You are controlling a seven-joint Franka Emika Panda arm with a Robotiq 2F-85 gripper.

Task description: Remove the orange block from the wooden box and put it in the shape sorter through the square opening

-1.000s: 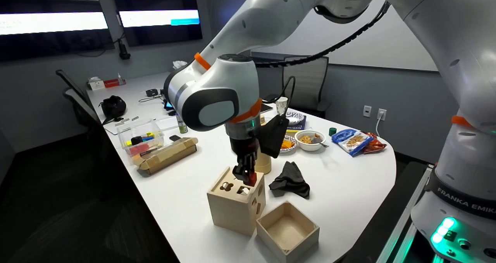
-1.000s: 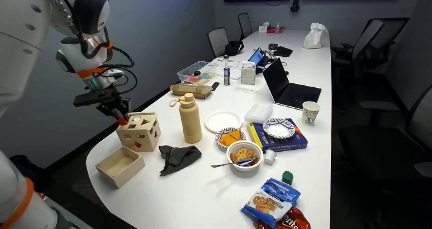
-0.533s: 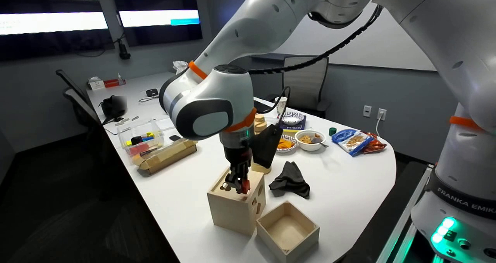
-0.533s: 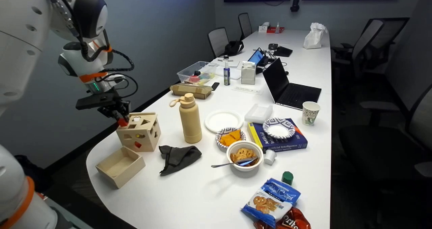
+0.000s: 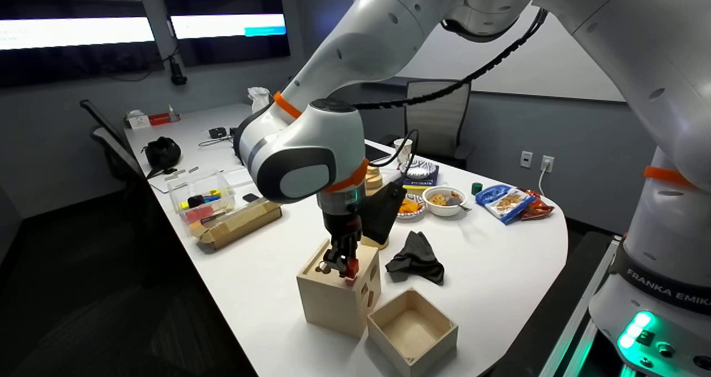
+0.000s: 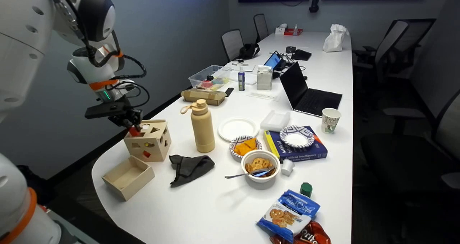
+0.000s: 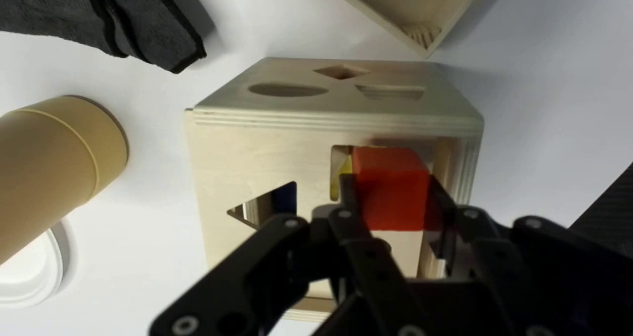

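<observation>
One pincer [image 7: 392, 187] has its jaws narrowed on two sides of the orange block [image 6: 134, 131], gripping it at the top of the shape sorter [image 7: 257, 153]. The block hides much of an opening [image 7: 340, 163] in the sorter's top; whether any of it is inside I cannot tell. Just beside the sorter, with a corner almost touching it, is the wooden box [image 5: 436, 350]. Near the sorter are a dark folded cloth [image 6: 190, 167] and an upright tan bottle [image 6: 203, 129]. Well apart from the sorter, on the same worktop [image 6: 201, 215], is a white bowl [image 6: 259, 179].
</observation>
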